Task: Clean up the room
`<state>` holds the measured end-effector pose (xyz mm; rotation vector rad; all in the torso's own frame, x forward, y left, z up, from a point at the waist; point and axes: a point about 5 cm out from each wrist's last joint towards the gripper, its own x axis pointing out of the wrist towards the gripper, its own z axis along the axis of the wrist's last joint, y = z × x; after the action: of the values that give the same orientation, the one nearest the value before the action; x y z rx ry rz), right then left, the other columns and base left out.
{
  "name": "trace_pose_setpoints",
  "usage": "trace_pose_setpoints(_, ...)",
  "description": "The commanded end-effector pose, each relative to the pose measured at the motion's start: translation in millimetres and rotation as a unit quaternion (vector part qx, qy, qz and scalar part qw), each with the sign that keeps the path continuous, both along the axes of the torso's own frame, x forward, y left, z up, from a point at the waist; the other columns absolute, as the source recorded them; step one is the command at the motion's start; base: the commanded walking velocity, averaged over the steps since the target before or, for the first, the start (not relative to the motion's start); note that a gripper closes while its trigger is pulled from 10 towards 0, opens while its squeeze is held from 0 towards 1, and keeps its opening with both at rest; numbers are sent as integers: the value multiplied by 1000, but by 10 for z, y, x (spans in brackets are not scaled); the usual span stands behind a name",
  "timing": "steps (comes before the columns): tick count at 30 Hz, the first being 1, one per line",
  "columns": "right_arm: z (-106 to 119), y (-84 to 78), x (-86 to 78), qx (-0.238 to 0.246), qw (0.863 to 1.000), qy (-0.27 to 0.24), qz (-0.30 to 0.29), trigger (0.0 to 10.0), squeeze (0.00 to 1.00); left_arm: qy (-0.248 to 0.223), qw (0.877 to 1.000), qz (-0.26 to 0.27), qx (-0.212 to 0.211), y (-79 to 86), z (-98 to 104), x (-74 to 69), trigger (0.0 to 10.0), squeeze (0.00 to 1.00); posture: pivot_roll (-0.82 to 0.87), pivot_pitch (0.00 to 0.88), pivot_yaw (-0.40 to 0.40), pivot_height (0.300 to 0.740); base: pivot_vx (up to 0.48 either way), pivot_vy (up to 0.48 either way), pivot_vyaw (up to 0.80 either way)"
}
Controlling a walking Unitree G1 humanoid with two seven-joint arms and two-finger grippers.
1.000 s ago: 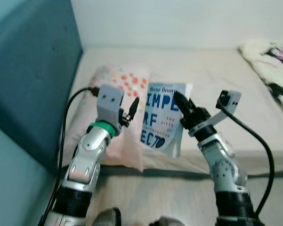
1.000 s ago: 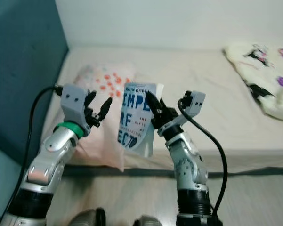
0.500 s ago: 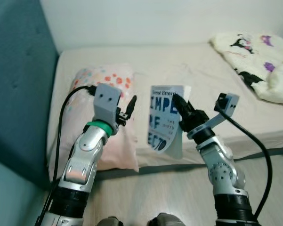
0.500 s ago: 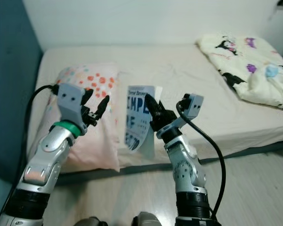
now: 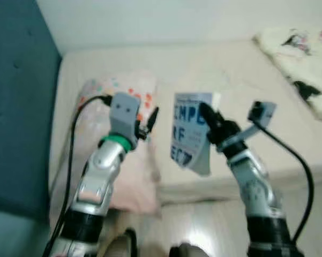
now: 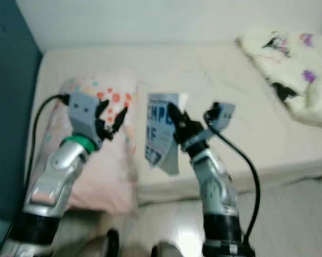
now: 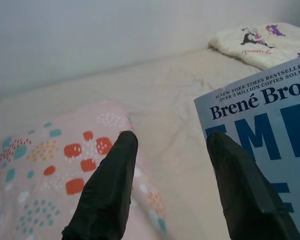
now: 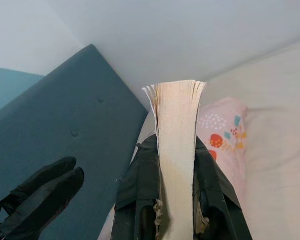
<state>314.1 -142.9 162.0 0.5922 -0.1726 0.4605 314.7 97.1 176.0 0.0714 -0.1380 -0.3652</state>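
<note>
One book [image 5: 192, 128] is hanging upright, long axis vertical, clamped in the right gripper [image 5: 208, 119]; the left gripper [image 7: 174, 190] (fingers apart, empty) is hovering just beside its cover.

Beige bed [image 5: 230, 69] bearing dotted pillow [image 5: 104, 96], patterned blanket [image 5: 305, 59].

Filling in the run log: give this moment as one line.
right hand: shut on book, raised above bed | left hand: open, empty, beside book | pillow: on bed

teal headboard [image 5: 16, 101], wall [image 5: 150, 21], floor [image 5: 203, 214]
</note>
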Motion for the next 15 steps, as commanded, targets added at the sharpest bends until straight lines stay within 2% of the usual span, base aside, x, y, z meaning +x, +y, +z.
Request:
trace_pose_setpoints(1, -14, -29, -23, -2, 1000, -2, -4, 10000, 0, 14, 1000, -3, 2, -13, -72, -27, 10000, 0, -49, 37, 16, 740, 0, 0, 0)
trace_pose_setpoints(8, -57, -16, -42, -9, 1000, 3, 1, 10000, 0, 17, 1000, -4, 2, -21, -91, -34, 10000, 0, -52, 34, 15, 740, 0, 0, 0)
trace_pose_setpoints(12, -87, -73, -20, -23, 999, 9, -32, 10000, 0, 20, 1000, -6, 4, -18, -112, -41, 10000, 0, -53, 31, 15, 725, 0, 0, 0)
trace_pose_setpoints(15, -95, -91, -12, -19, 999, 11, -36, 10000, 0, 20, 1000, -6, 4, -16, -113, -42, 10000, 0, -52, 31, 14, 715, 0, 0, 0)
